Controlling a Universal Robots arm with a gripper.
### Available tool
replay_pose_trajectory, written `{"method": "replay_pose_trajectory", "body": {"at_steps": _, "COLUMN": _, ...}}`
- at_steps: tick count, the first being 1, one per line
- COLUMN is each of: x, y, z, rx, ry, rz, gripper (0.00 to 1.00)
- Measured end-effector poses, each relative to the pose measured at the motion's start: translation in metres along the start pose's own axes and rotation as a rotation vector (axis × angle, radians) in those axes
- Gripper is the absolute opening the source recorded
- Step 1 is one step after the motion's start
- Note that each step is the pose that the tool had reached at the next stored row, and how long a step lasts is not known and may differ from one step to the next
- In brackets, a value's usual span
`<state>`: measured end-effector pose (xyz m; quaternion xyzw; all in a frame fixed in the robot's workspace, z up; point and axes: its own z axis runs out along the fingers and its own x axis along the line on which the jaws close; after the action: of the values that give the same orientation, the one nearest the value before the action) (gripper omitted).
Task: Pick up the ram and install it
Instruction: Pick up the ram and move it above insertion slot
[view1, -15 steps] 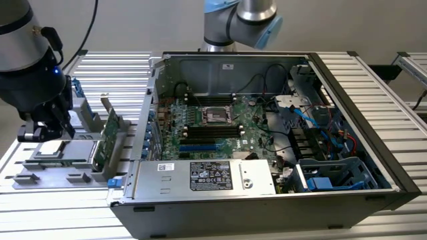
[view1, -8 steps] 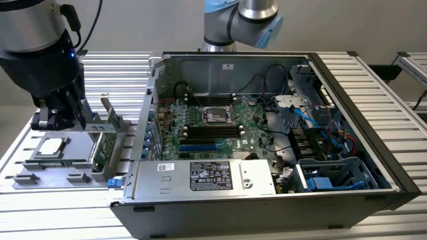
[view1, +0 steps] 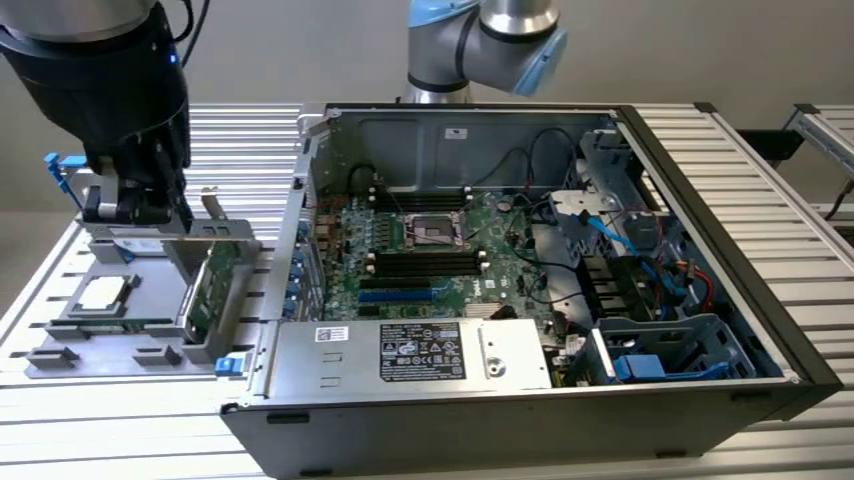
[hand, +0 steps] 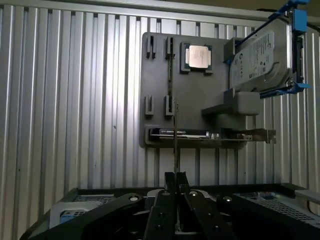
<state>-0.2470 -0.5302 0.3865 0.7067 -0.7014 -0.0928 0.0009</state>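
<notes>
hand (hand: 176, 177) clamped on ram (hand: 176, 135) | above grey tray (hand: 156, 85) | drive label (hand: 257, 55) illegible

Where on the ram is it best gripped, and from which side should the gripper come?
Grip it across its two flat faces, at the long edge that faces up, coming straight down from above. The ram is a thin, narrow stick, seen edge-on over the grey tray, so only the faces offer a hold. The gripper appears shut on it in just that way.

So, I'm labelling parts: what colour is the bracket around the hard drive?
Blue; the bracket shows best in the wrist view.
</notes>
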Motion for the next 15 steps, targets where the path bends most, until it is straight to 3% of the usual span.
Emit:
{"method": "replay_pose_trajectory", "body": {"at_steps": 5, "x": -0.002, "y": -0.0188, "z": -0.0188, "rx": 0.0001, "ry": -0.0033, "rz": 0.0, "gripper": 0.13}}
{"method": "replay_pose_trajectory", "body": {"at_steps": 10, "x": -0.004, "y": -0.0395, "z": -0.035, "rx": 0.0001, "ry": -0.0102, "rz": -0.002, "gripper": 0.13}}
{"method": "replay_pose_trajectory", "body": {"at_steps": 15, "x": -0.005, "y": -0.0615, "z": -0.0416, "rx": 0.0, "ry": -0.0164, "rz": -0.003, "gripper": 0.13}}
